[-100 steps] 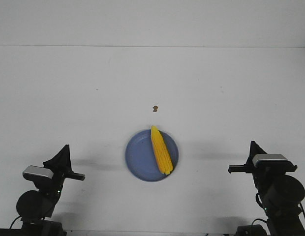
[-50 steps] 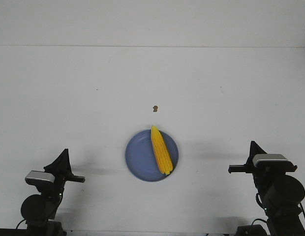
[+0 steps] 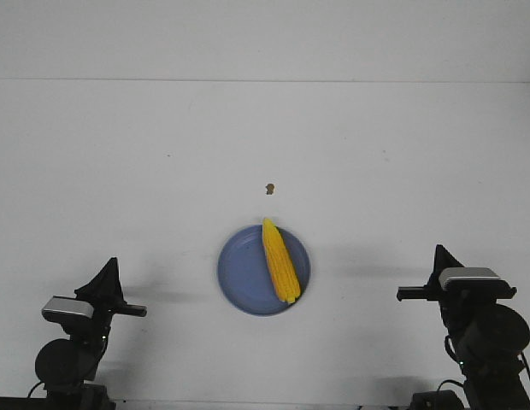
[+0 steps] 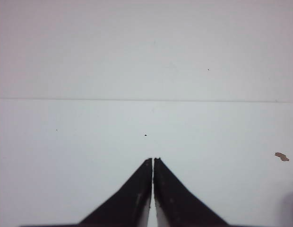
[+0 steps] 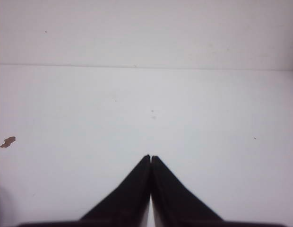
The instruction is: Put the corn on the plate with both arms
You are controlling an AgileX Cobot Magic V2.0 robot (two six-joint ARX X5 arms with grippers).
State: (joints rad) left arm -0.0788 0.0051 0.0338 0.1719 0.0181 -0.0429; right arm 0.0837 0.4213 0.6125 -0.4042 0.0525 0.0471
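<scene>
Front view: the corn (image 3: 280, 261) lies on the right half of the blue plate (image 3: 239, 273), its paler tip pointing away from the robot and reaching the far rim. The plate sits on the white tabletop (image 3: 162, 154), midway between the two arms. A small brown speck (image 3: 268, 189) lies just beyond it. The left gripper (image 4: 152, 161) and right gripper (image 5: 150, 158) are well apart from the plate, their fingers pressed together and grasping nothing.
</scene>
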